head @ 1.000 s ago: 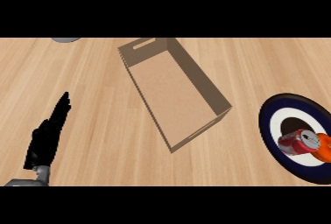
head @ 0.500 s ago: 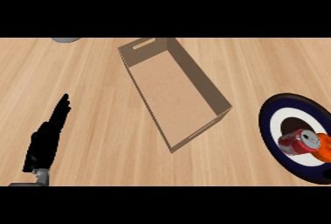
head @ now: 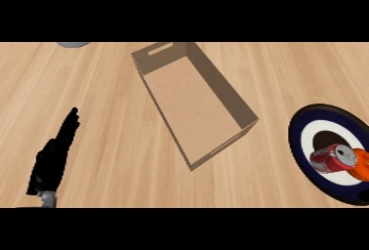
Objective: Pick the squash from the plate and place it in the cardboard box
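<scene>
A round plate [head: 306,141] with a dark blue rim and a white ring lies at the right edge of the counter. On it rests a red can [head: 331,158] with a silver top, and an orange thing [head: 360,166], partly cut off by the view's edge, lies against the can. An open cardboard box [head: 194,105] with nothing inside sits in the middle, its long side running from upper left to lower right. My left hand [head: 52,158] rests at the lower left, open, fingers straight and pointing up, far from the box and plate. My right hand does not show.
A small grey object [head: 74,44] peeks in at the upper left edge. Bare wooden counter [head: 108,88] lies between my left hand and the box.
</scene>
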`<action>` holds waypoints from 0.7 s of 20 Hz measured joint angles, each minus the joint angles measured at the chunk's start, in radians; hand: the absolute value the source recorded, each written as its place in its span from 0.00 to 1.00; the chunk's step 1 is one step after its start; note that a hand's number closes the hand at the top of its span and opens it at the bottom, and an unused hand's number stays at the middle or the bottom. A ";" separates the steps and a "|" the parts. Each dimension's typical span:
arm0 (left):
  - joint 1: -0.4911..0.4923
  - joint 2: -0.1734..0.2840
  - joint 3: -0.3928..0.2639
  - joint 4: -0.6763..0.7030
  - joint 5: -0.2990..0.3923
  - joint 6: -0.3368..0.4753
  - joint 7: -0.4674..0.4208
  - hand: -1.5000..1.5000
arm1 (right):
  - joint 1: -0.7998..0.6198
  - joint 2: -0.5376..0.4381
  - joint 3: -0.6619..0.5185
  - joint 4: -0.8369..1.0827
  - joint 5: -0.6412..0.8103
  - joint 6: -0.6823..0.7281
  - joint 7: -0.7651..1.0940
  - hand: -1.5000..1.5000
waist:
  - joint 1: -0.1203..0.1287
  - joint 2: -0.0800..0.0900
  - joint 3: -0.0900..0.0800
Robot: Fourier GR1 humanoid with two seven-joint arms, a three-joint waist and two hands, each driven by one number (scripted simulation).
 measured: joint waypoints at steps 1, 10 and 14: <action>-0.011 -0.003 0.006 0.002 -0.001 -0.005 0.006 0.50 | -0.016 0.014 0.002 -0.003 0.012 0.003 0.015 0.00 | 0.000 0.000 0.000; -0.018 -0.038 0.043 -0.004 -0.037 -0.037 0.011 0.50 | -0.032 0.097 -0.045 0.057 0.110 0.009 -0.057 0.00 | 0.000 0.000 0.000; -0.022 -0.060 0.051 0.007 -0.060 -0.042 0.002 0.50 | -0.081 0.130 -0.057 0.118 0.155 -0.002 -0.082 0.00 | 0.001 0.000 0.000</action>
